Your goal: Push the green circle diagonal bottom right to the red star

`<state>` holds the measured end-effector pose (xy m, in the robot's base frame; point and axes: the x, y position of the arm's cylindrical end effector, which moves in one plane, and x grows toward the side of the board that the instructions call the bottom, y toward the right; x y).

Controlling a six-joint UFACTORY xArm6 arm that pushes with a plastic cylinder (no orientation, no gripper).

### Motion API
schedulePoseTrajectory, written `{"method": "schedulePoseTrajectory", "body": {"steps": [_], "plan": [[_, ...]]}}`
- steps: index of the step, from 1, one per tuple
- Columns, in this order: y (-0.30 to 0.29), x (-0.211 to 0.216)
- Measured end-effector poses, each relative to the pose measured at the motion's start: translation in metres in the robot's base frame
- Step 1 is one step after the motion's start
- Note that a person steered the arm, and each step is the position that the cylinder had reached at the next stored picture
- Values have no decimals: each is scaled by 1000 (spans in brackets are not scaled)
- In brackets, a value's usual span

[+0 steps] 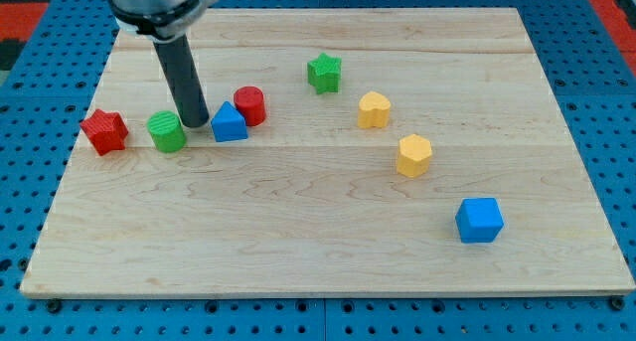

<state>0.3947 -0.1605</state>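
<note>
The green circle lies at the board's left, just right of the red star; the two sit about level, a small gap apart. My tip stands on the board right beside the green circle's upper right edge, between it and the blue triangle. The dark rod rises from the tip toward the view's top left.
A red cylinder touches the blue triangle's upper right. A green star lies at top centre. A yellow heart-like block and a yellow hexagon sit right of centre. A blue cube lies at lower right. The wooden board rests on a blue pegboard.
</note>
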Motion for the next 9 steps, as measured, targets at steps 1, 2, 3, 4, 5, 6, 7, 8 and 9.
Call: {"method": "schedulePoseTrajectory", "body": {"steps": [1, 2, 3, 4, 5, 6, 7, 8, 9], "plan": [[-50, -10], [-47, 34], [-19, 52], [-41, 18], [0, 28], [16, 64], [7, 75], [12, 50], [46, 66]]}}
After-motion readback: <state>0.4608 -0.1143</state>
